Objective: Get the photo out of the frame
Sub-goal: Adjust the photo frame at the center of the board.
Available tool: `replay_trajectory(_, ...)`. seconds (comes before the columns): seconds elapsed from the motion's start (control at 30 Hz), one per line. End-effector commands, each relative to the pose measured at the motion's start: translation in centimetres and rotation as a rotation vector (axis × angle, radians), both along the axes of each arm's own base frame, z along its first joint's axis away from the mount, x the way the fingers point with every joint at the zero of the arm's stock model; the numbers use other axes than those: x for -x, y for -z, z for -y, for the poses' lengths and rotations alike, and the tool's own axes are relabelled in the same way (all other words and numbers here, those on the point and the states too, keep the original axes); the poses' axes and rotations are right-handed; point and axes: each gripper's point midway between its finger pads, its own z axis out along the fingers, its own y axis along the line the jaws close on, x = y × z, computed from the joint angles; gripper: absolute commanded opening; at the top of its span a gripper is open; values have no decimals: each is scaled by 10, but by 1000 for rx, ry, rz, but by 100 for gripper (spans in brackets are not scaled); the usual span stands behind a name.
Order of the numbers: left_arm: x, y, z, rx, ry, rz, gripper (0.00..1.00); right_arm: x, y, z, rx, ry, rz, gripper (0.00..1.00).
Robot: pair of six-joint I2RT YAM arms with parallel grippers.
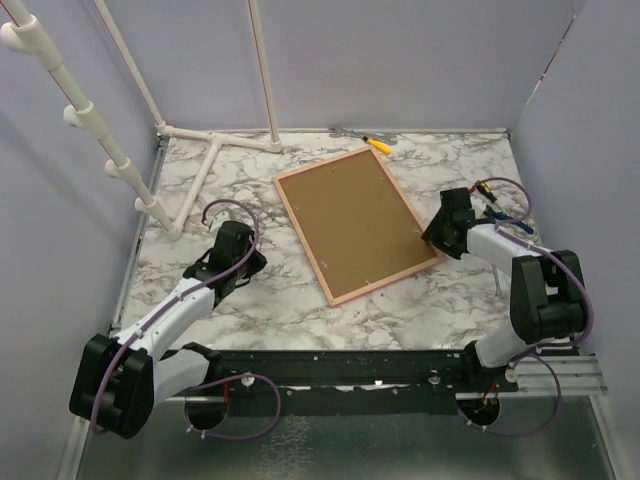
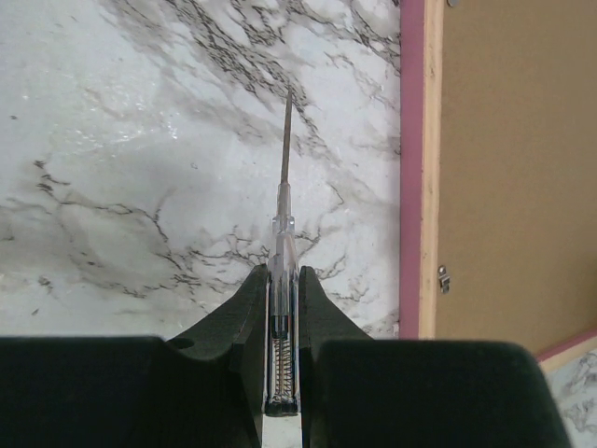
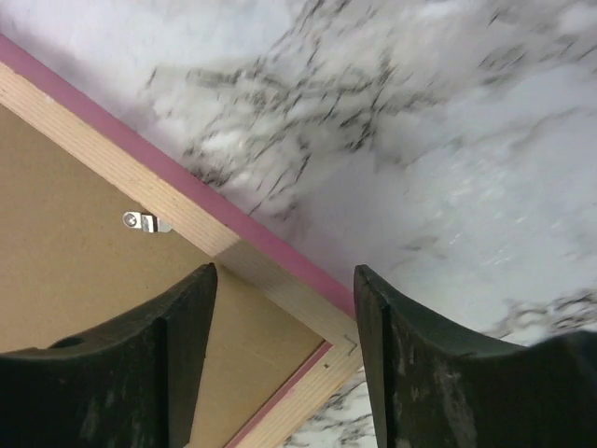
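**Readying a tool beside the face-down frame, photo not out yet**

Top external: frame [image 1: 357, 223] lies face down at an angle on the marble worktop [image 1: 250, 190], brown back board up. Left pincer [image 1: 238, 258] sits left of it and apart. Right pincer [image 1: 438, 235] is at its near right corner. Photo not in sight, probably under the back board. Yellow-handled tool [image 1: 376, 143] at the far edge.

Left wrist: pincer clenched on a thin clear-handled screwdriver [image 2: 284, 233], tip over bare worktop near the pink border, not touching it. One metal clip [image 2: 444, 277] shows on the board.

Right wrist: pincer released, grasping nothing, fingers spread over the frame corner; contact can't be told. Another clip is nearby.

Progress: early, I'd say. Back on, clips to turn, board to lift, photo to pull. No brand or readable writing anywhere
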Motion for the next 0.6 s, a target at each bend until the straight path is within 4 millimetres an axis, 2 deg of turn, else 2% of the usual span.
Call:
replay_trajectory(0.0, -14, -9, 23, 51, 109, 38, 0, -24, -28, 19, 44, 79, 70, 70)
replay_trajectory(0.07, -19, -9, 28, 51, 135, 41, 0, -19, -34, 19, 40, 80, 67, 77)
replay_trajectory(0.23, -33, -14, 42, 95, 171, 84, 0, 18, -31, 12, -44, 126, 8, 77)
replay_trajectory(0.4, -44, -18, 56, 137, 209, 100, 0, 55, -29, -1, -189, 203, 5, 74)
replay_trajectory(0.5, -49, -20, 61, 149, 218, 106, 0, 66, -26, -5, -243, 242, 15, 69)
replay_trajectory(0.57, -50, -22, 63, 156, 225, 109, 0, 66, -25, -9, -266, 232, 30, 67)
